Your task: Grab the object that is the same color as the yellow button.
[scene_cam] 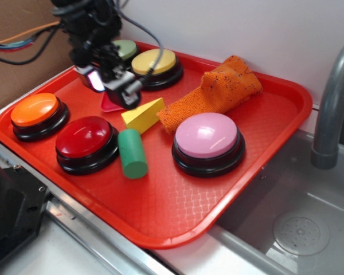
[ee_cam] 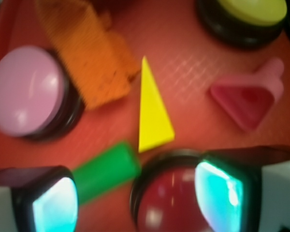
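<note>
The yellow wedge block (scene_cam: 144, 114) lies on the red tray (scene_cam: 178, 200) between the orange cloth and the green cylinder. In the wrist view the wedge (ee_cam: 152, 110) lies above centre, pointing up. The yellow button (scene_cam: 154, 62) stands at the tray's back, and it also shows at the top right of the wrist view (ee_cam: 253, 9). My gripper (scene_cam: 116, 86) hangs open and empty above the tray, just left of the wedge, over the pink piece. In the wrist view its fingers (ee_cam: 55, 205) stand wide apart at the bottom, above the green cylinder and red button.
A green cylinder (scene_cam: 132, 153), red button (scene_cam: 86, 140), orange button (scene_cam: 37, 112), pink button (scene_cam: 207, 140), pale green button (scene_cam: 126, 48), pink triangular piece (ee_cam: 249, 99) and orange cloth (scene_cam: 218, 94) share the tray. A sink (scene_cam: 298, 229) and faucet (scene_cam: 332, 109) are to the right.
</note>
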You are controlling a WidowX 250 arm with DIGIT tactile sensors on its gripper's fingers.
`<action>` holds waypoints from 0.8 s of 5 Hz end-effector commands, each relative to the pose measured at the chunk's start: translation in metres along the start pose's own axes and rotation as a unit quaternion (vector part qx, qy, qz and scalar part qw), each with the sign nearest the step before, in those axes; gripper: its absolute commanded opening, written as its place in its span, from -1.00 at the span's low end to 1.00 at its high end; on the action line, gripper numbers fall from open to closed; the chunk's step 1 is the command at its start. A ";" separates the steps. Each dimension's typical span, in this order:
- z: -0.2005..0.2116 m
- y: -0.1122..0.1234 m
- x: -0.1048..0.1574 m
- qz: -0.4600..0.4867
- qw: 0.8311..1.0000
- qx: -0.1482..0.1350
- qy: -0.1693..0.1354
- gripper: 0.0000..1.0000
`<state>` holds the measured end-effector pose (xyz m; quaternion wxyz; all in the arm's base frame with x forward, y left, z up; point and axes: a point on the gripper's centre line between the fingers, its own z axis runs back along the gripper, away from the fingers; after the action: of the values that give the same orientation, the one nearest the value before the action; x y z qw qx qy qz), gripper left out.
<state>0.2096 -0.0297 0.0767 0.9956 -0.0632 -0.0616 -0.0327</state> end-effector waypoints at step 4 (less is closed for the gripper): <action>-0.044 0.012 0.025 0.006 1.000 0.026 0.001 -1.00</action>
<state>0.2283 -0.0221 0.0229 0.9986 -0.0364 -0.0333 -0.0178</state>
